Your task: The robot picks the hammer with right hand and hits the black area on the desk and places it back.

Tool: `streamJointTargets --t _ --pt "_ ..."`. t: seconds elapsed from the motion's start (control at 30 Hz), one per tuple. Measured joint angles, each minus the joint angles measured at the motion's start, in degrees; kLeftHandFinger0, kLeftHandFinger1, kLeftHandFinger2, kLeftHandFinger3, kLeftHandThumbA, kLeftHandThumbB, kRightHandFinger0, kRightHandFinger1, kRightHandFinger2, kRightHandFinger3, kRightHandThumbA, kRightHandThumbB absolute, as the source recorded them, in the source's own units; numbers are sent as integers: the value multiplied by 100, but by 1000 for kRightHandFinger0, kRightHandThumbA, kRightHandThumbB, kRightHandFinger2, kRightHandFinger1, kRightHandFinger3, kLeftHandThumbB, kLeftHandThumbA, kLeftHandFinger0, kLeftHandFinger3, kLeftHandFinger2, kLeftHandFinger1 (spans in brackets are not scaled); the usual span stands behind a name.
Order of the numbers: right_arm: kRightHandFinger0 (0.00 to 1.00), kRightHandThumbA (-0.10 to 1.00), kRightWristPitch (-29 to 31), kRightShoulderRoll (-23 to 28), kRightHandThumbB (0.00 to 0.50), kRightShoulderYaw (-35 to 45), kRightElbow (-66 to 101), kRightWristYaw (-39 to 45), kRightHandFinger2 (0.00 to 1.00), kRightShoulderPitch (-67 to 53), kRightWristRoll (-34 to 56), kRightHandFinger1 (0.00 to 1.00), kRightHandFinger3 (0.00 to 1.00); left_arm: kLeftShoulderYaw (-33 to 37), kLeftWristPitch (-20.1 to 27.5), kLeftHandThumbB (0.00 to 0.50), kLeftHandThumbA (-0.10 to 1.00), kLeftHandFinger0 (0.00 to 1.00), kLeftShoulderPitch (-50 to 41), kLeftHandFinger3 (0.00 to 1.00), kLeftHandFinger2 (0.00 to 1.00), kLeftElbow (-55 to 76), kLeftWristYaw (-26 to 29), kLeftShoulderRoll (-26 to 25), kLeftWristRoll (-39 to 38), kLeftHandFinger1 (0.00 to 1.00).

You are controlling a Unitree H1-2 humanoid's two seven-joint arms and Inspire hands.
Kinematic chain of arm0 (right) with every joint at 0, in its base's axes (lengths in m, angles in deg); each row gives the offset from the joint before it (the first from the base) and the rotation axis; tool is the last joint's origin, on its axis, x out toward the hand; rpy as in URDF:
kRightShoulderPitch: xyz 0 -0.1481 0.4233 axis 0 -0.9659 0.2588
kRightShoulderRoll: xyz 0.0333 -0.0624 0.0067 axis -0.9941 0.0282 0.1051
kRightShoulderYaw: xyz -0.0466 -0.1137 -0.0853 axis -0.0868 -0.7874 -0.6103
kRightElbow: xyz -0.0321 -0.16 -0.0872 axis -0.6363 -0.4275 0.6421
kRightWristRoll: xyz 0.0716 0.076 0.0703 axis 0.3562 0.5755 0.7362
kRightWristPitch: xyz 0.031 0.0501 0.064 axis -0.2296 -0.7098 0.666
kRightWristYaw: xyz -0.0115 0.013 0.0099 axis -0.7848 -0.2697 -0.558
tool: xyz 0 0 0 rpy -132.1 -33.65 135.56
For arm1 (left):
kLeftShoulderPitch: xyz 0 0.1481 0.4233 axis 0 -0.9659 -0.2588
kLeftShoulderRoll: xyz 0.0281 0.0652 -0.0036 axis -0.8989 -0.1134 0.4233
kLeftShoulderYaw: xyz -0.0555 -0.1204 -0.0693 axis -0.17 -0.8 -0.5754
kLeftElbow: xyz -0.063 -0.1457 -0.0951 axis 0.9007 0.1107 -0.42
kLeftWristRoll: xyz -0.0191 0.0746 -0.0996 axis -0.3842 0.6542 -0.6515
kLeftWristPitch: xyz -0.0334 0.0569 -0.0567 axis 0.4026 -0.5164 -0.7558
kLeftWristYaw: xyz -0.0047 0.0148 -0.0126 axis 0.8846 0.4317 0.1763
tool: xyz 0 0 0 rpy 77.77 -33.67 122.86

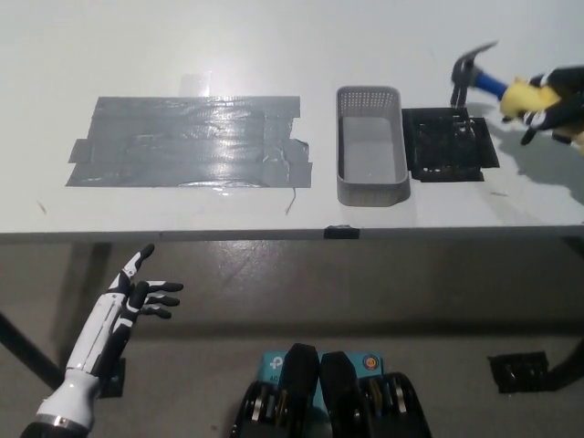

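A hammer (484, 78) with a grey metal head, blue neck and yellow grip is held in the air at the far right, its head tilted down toward the black area. My black right hand (552, 105) is shut on the yellow grip, coming in from the right edge. The black area (447, 144), a dark taped square on the white desk, lies just below and left of the hammer head. My white left hand (137, 301) rests below the desk edge at the lower left, open with fingers spread.
A grey mesh basket (370, 182) stands on the desk (274, 55) right beside the black area's left side. A large patch of grey tape (192, 141) covers the desk's left half. A small black clip (341, 232) sits on the front edge.
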Motion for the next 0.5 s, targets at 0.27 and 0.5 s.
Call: streamJointTargets --t 0.27,0.5 --pt "32 -100 -192 354 53 431 421 102 789 506 198 460 844 1 0 74 1000 555 18 1000 663 1 -1 0 0 599" --pt "52 -100 -220 415 93 292 678 216 864 393 283 496 1000 2 -1 70 1000 567 12 1000 682 1 0 7 0 611"
